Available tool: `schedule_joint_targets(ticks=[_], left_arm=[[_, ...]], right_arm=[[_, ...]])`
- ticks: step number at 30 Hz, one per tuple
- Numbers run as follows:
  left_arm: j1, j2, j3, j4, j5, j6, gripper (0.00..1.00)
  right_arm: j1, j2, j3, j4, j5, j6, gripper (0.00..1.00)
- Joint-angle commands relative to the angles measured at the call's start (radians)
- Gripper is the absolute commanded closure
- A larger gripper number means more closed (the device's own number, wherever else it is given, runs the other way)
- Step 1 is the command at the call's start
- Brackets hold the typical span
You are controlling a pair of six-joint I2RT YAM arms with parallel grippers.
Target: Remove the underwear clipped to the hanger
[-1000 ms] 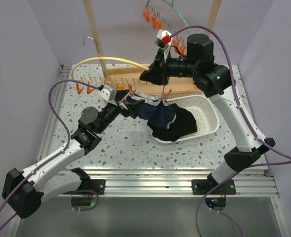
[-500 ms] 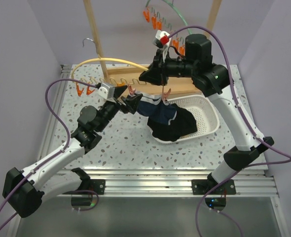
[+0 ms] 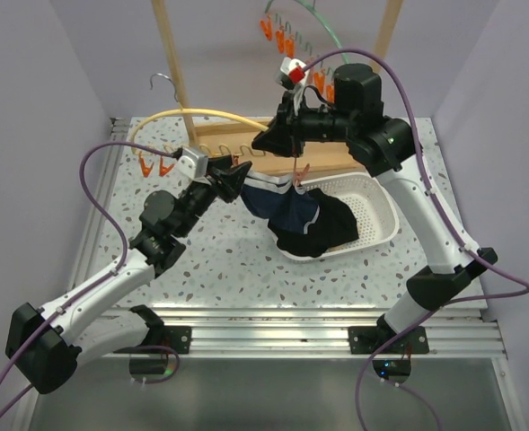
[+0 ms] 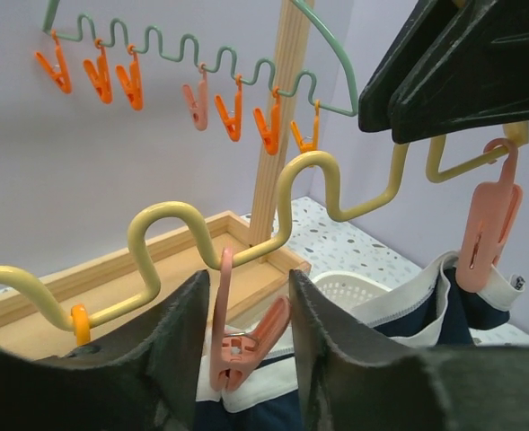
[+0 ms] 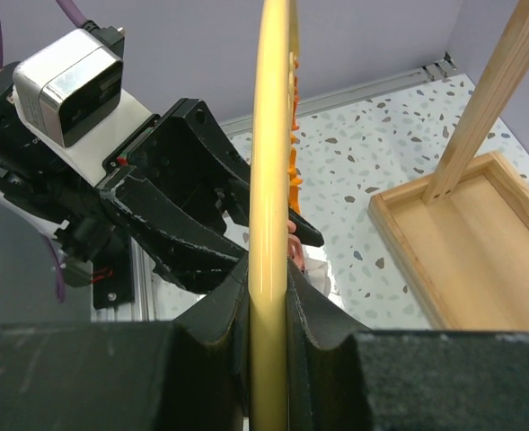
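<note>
Up and forward since 1 second ago goes the left arm [image 3: 111,278]: its left gripper [image 3: 237,172] was lower, against the hanging cloth, and is now raised to the level of the yellow hanger [image 3: 183,114]. In the left wrist view its fingers [image 4: 156,359] stand apart on either side of a salmon clip [image 4: 237,346], not yet pressing it. My reading is that the arm has lined up to squeeze this clip open, so no garment is freed by this move yet.

The right gripper [image 3: 268,139] is clamped on the hanger's bar, which the right wrist view shows running straight between its closed fingers [image 5: 215,328]. It steadies the hanger above the basket.

The navy underwear [image 3: 286,206], with white trim, hangs from 2 clips: the salmon one and a second clip [image 4: 484,238] further along, biting its waistband. Its lower edge droops to the basket's near corner; whether it touches I cannot tell.

The white basket [image 3: 385,206] holds black underwear [image 3: 327,229], heaped at its left end and spilling over the rim. Behind it a wooden tray [image 5: 480,260] carries only the two upright posts [image 5: 493,90] of the stand, as far as can be seen.
</note>
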Motion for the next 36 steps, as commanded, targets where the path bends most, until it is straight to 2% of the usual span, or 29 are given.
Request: schedule_joint_targets(ticks=[1, 2, 4, 5, 7, 8, 11, 12, 13, 14, 17, 20, 25, 30, 36], left_arm=[[0.007, 0.006, 0.047, 0.053, -0.01, 0.022, 0.57], [0.007, 0.006, 0.05, 0.044, -0.011, 0.022, 0.64], [0.007, 0.006, 0.05, 0.038, -0.017, 0.024, 0.73], [0.007, 0.004, 0.051, 0.032, -0.021, 0.027, 0.81], [0.005, -0.005, 0.044, 0.027, -0.025, 0.03, 0.89], [0.007, -0.009, 0.042, 0.022, -0.028, 0.029, 0.99], [0.007, -0.031, 0.031, 0.01, -0.036, 0.035, 1.0], [0.007, -0.035, 0.03, 0.004, -0.036, 0.032, 0.92], [0.007, -0.049, 0.025, -0.004, -0.036, 0.029, 0.61], [0.007, -0.057, 0.021, -0.01, -0.034, 0.026, 0.47], [0.007, -0.097, 0.002, -0.04, -0.028, 0.013, 0.26], [0.007, -0.155, -0.03, -0.076, -0.014, -0.01, 0.2], [0.004, -0.271, -0.09, -0.151, -0.004, -0.048, 0.16], [0.005, -0.37, -0.137, -0.229, 0.001, -0.077, 0.13], [-0.009, -0.347, -0.137, -0.244, 0.104, -0.087, 0.12]], right_arm=[[0.004, -0.031, 0.012, 0.076, -0.033, 0.0, 1.0], [0.006, -0.029, 0.015, 0.076, -0.033, 0.0, 1.0], [0.006, -0.026, 0.02, 0.076, -0.033, 0.003, 1.0], [0.007, -0.025, 0.023, 0.076, -0.034, 0.003, 1.0], [0.007, -0.022, 0.026, 0.076, -0.037, 0.006, 1.0], [0.007, -0.015, 0.028, 0.077, -0.037, 0.008, 1.0], [0.009, -0.012, 0.032, 0.077, -0.037, 0.009, 1.0], [0.012, -0.009, 0.034, 0.077, -0.037, 0.009, 1.0], [0.012, -0.006, 0.037, 0.077, -0.036, 0.011, 1.0], [0.012, -0.005, 0.04, 0.077, -0.033, 0.011, 1.0], [0.015, 0.006, 0.051, 0.079, -0.019, 0.009, 1.0], [0.023, 0.021, 0.058, 0.076, -0.005, 0.002, 1.0], [0.045, 0.051, 0.086, 0.065, 0.03, -0.01, 1.0], [0.096, 0.075, 0.106, 0.058, 0.143, -0.018, 1.0], [0.193, 0.136, 0.156, 0.051, 0.283, -0.015, 1.0]])
